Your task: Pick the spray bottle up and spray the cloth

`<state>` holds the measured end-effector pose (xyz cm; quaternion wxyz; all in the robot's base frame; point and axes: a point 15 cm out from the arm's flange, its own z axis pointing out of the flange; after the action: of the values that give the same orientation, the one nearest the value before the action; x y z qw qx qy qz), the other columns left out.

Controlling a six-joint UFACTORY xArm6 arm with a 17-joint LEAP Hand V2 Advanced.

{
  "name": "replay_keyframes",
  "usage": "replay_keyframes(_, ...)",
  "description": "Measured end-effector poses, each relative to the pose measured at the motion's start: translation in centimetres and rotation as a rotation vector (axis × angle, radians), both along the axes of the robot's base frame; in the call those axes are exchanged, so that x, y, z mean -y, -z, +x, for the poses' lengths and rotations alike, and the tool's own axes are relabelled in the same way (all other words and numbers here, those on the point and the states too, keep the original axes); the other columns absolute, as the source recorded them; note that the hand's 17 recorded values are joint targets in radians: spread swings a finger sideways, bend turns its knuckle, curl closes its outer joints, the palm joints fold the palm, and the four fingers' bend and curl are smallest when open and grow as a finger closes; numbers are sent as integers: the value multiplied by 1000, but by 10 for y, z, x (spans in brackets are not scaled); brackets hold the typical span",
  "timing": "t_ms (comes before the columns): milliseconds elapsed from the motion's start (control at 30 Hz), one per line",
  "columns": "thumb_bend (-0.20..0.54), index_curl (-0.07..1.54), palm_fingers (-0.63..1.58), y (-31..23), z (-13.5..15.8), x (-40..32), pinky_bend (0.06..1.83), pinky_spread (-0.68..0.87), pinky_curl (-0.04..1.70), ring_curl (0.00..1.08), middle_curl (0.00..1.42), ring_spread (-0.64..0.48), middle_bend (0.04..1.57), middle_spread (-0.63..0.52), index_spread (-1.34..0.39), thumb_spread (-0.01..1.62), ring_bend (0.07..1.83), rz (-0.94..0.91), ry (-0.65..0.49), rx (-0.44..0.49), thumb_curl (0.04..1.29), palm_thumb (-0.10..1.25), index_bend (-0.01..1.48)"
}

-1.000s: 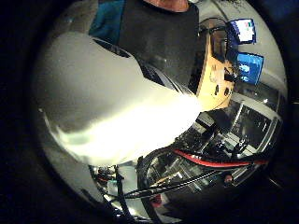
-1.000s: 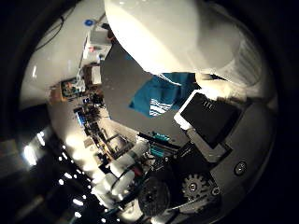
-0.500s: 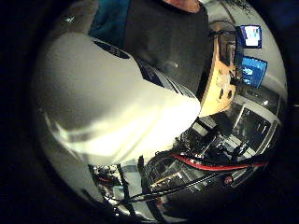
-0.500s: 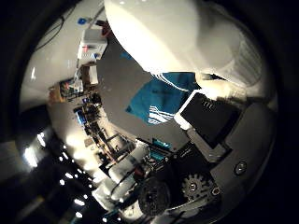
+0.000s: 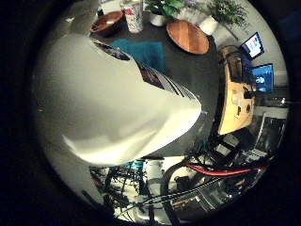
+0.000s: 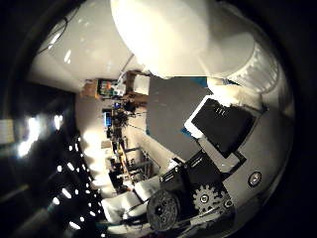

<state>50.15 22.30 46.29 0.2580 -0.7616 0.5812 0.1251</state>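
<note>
A white spray bottle with a printed label fills much of both palm views, pressed close against the palm. My right hand is shut on it; a finger with a black pad lies against the bottle's ribbed neck. The bottle is held up above a dark table. On that table, beyond the bottle, a teal cloth lies flat. In the thumb side view only slivers of the cloth show past the bottle and finger.
Behind the cloth on the table are a brown bowl, a white can, a round wooden board and potted plants. A light wooden piece and lit screens lie past the table's edge.
The whole view has swung, so the hand has turned with the bottle in it. The bowl, board and plants have come into sight; the cloth is nearly hidden in the thumb side view.
</note>
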Motion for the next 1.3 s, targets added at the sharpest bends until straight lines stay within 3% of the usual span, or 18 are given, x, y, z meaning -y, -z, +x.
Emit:
replay_keyframes(400, -18, 945, 1142, -67, 19, -65, 981, -205, 1468, 669, 705, -184, 1391, -118, -272, 438, 1473, 306, -47, 190, 1026, 1060, 1091)
replay_keyframes(933, -19, 944, 1142, -27, 45, -135, 981, -211, 1469, 659, 706, -176, 1390, -118, -272, 416, 1479, 556, -118, 135, 1018, 1058, 1089)
replay_keyframes(1300, -20, 943, 1144, -16, 31, -185, 987, -213, 1453, 656, 706, -175, 1389, -118, -272, 409, 1481, 656, -209, 140, 1023, 1051, 1088)
